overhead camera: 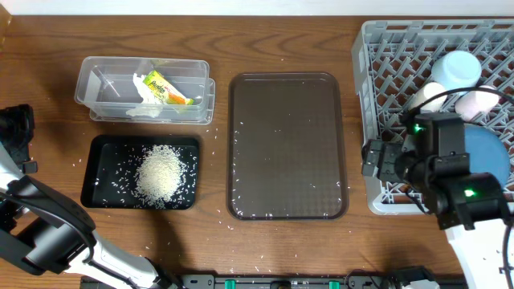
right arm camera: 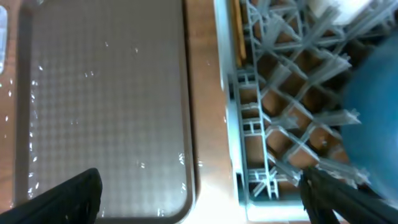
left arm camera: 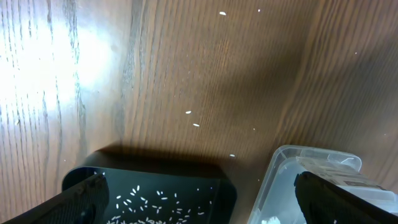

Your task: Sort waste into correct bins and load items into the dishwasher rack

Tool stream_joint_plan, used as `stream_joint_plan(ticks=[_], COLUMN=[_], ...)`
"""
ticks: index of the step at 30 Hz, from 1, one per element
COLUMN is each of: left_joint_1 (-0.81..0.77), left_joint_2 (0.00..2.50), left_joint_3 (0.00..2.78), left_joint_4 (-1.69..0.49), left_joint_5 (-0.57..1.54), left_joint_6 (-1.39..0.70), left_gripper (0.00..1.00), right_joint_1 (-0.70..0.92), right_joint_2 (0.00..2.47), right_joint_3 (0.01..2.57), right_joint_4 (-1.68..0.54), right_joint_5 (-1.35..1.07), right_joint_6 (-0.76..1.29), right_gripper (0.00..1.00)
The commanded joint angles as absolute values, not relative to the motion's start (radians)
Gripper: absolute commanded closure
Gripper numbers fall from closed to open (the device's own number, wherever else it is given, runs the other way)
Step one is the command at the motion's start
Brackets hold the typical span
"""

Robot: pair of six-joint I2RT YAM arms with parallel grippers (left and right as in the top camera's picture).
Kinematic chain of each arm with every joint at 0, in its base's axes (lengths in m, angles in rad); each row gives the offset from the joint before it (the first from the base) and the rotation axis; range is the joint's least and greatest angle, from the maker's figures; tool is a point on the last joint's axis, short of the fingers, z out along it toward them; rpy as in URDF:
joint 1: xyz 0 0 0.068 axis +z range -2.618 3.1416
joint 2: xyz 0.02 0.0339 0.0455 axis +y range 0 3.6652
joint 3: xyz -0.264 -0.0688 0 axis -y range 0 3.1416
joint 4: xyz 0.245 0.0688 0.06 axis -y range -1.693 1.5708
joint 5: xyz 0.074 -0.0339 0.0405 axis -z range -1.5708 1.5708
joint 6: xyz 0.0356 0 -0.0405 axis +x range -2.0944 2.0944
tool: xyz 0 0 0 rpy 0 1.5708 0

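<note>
The rice heap [overhead camera: 159,174] lies in the black tray [overhead camera: 96,172]. The yellow-green wrapper [overhead camera: 165,88] and white paper [overhead camera: 143,108] lie in the clear tub [overhead camera: 96,80]. The grey rack [overhead camera: 385,48] holds the light-blue bowl [overhead camera: 459,68], cream cup [overhead camera: 426,96], pink cup [overhead camera: 475,102] and dark-blue dish [overhead camera: 486,156]. My left gripper [overhead camera: 18,136] is open and empty left of both bins; its wrist view [left arm camera: 205,205] shows the black tray's corner [left arm camera: 155,180] and the tub [left arm camera: 286,174]. My right gripper [overhead camera: 377,160] [right arm camera: 199,205] is open and empty over the rack's left edge [right arm camera: 261,124], beside the dish [right arm camera: 373,93].
The brown serving tray [overhead camera: 285,144] [right arm camera: 93,93] lies between the bins and the rack, holding only a few stray grains. Loose rice grains [left arm camera: 193,118] are scattered on the wooden table around the black tray. The right arm covers the rack's front left part.
</note>
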State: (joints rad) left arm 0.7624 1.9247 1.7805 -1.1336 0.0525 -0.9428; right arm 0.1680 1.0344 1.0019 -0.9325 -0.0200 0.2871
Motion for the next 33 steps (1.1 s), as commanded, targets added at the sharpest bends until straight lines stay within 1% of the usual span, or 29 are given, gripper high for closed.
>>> stream_joint_plan(ticks=[1, 7, 15, 19, 23, 30, 33], left_joint_1=[0.765, 0.765, 0.765, 0.765, 0.765, 0.765, 0.765], left_joint_2=[1.928, 1.928, 1.928, 1.928, 1.928, 1.928, 1.928], left_joint_3=[1.784, 1.784, 1.784, 1.784, 1.784, 1.784, 1.784], left_joint_4=[-1.140, -1.140, -1.140, -1.140, -1.140, -1.140, -1.140], left_joint_5=[0.048, 0.048, 0.048, 0.048, 0.048, 0.048, 0.048], left_joint_6=[-0.944, -0.944, -0.944, -0.944, -0.944, -0.944, -0.944], left_gripper=[0.02, 0.02, 0.02, 0.02, 0.02, 0.02, 0.02], right_joint_1=[0.184, 0.184, 0.183, 0.183, 0.181, 0.152, 0.135], right_joint_2=[0.980, 0.818, 0.566, 0.464, 0.374, 0.233, 0.159], right_joint_3=[0.894, 0.614, 0.246, 0.104, 0.010, 0.006, 0.006], right_joint_4=[-0.831, -0.459, 0.015, 0.188, 0.248, 0.155, 0.068], right_joint_5=[-0.043, -0.121, -0.136, -0.137, -0.136, -0.139, -0.139], right_joint_6=[0.233, 0.101, 0.079, 0.047, 0.043, 0.019, 0.018], right_gripper=[0.01, 0.01, 0.01, 0.01, 0.01, 0.01, 0.01])
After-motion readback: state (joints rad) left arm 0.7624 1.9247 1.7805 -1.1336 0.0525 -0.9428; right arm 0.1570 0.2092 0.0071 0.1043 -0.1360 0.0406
